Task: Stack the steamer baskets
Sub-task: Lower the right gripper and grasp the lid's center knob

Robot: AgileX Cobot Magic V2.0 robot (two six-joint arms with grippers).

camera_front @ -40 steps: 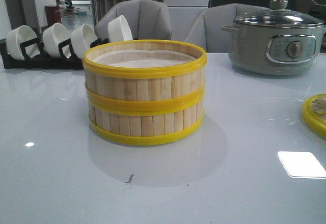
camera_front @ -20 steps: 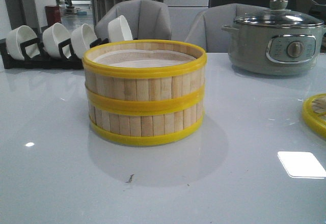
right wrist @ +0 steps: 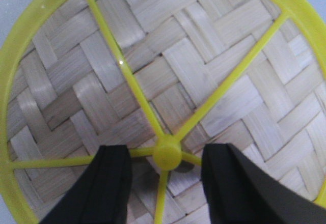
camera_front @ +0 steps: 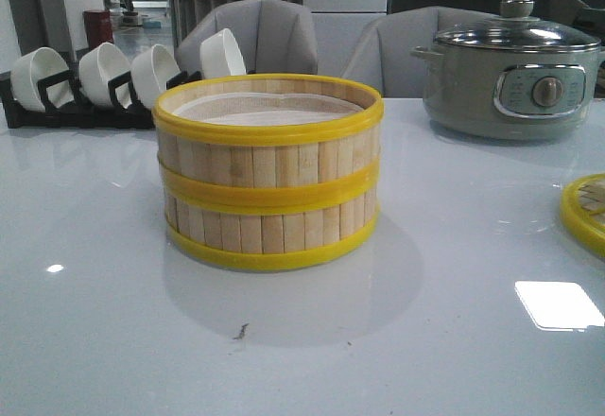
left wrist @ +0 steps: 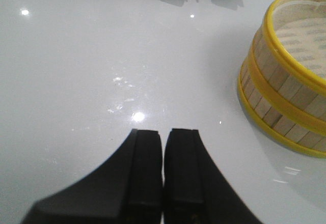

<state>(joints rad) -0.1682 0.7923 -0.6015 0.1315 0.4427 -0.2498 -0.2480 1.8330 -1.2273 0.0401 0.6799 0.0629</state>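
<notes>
Baskets [camera_front: 268, 172] stand stacked two high mid-table [camera_front: 454, 246], yellow rims aligned and a pale liner showing inside the upper one. Behind them to the left, white bowls [camera_front: 104, 71] sit tilted in a black rack [camera_front: 57, 113]; a grey pot [camera_front: 510, 71] with a glass lid stands at the back right, its panel markings too small to read. The left gripper [left wrist: 163, 142] hovers over bare tabletop beside the stack, fingers pressed together and holding nothing. The right gripper [right wrist: 165, 170] hangs spread above the woven lid [right wrist: 168, 81], its fingers either side of the yellow knob [right wrist: 167, 152] without closing on it.
</notes>
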